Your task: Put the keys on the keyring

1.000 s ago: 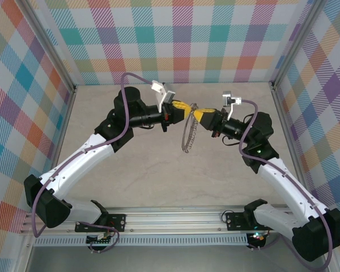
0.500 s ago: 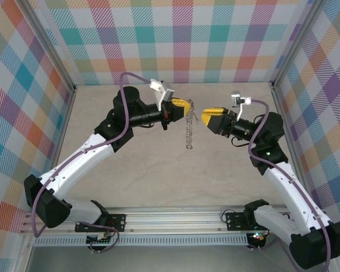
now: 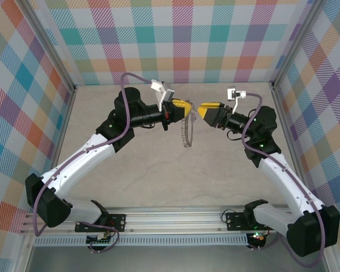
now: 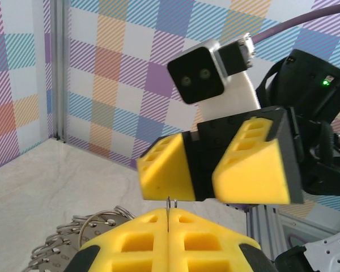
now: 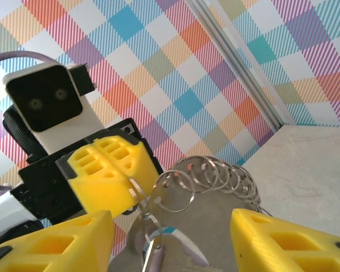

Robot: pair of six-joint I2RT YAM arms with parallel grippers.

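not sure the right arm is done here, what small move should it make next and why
Probably ease the right gripper back a little, jaws open. The left gripper is shut on the keyring, which hangs below it. The key seems to dangle from the ring, clear of the right gripper, so backing off should not disturb it.

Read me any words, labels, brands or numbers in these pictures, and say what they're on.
None can be read in any view.
The checked walls carry pattern only.
The left hand and right hand are plain yellow and black.
The wrist camera housing bears no label.
The keyring has pieces too small to show any marking.
A green light on the right arm has no lettering.
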